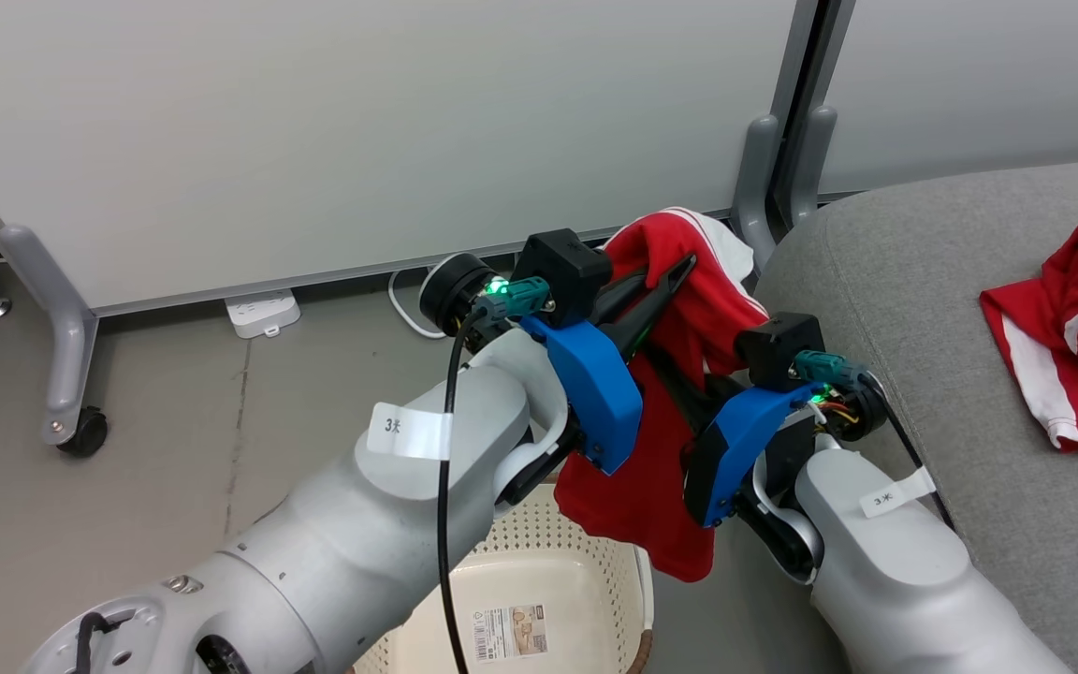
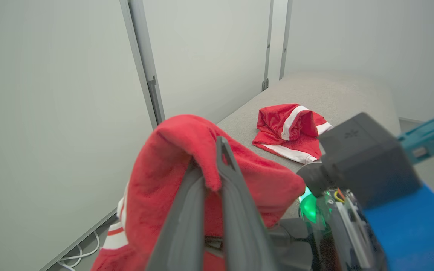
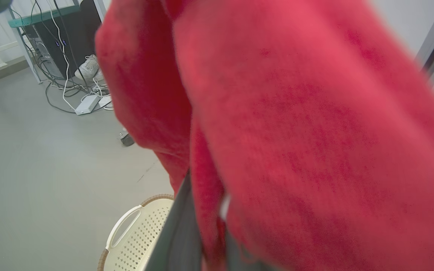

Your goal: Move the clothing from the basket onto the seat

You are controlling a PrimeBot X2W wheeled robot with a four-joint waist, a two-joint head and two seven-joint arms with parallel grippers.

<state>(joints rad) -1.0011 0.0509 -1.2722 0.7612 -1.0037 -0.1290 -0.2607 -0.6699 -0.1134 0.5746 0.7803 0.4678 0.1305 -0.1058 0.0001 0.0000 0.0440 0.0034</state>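
One piece of the clothing (image 1: 661, 449), bright red with white trim, hangs in the air between both arms, above the basket (image 1: 539, 562) and left of the seat (image 1: 913, 309). My left gripper (image 1: 679, 271) is shut on its upper fold; in the left wrist view the dark fingers (image 2: 236, 203) pinch the red cloth (image 2: 164, 169). My right gripper (image 1: 679, 374) is shut on the same garment lower down, its fingers (image 3: 175, 233) buried in red fabric (image 3: 296, 131). A second red garment (image 1: 1063, 337) lies crumpled on the grey seat (image 2: 333, 94). The basket's inside shows a label and no clothes.
White partition panels stand behind on grey feet with a caster (image 1: 85, 432). A power strip (image 1: 263, 312) and cable lie on the floor by the wall. Cables, a shoe (image 3: 87, 67) and a desk frame sit further off. The basket's handle (image 3: 124, 226) is below the hanging cloth.
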